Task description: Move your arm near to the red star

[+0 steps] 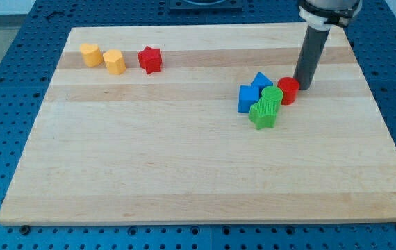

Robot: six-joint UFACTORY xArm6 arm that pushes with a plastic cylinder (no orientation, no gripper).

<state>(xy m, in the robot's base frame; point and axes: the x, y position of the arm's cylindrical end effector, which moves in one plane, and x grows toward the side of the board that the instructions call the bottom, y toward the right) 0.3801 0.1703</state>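
Parking our tip (302, 87) just beside the red cylinder (288, 90) at the view's right; rod only, no tool jaws. Red star (150, 60) sits well apart, top left of desk (184, 173), near two yellow blocks (103, 57).

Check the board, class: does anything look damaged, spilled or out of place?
Nothing stands out. The blocks sit flat on the wooden board. My tip rests beside the red cylinder, far from the red star at the view's upper left.

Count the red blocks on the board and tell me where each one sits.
2. The red star lies at the view's upper left, beside two yellow blocks. The red cylinder sits right of centre, against my tip. None seems hidden.
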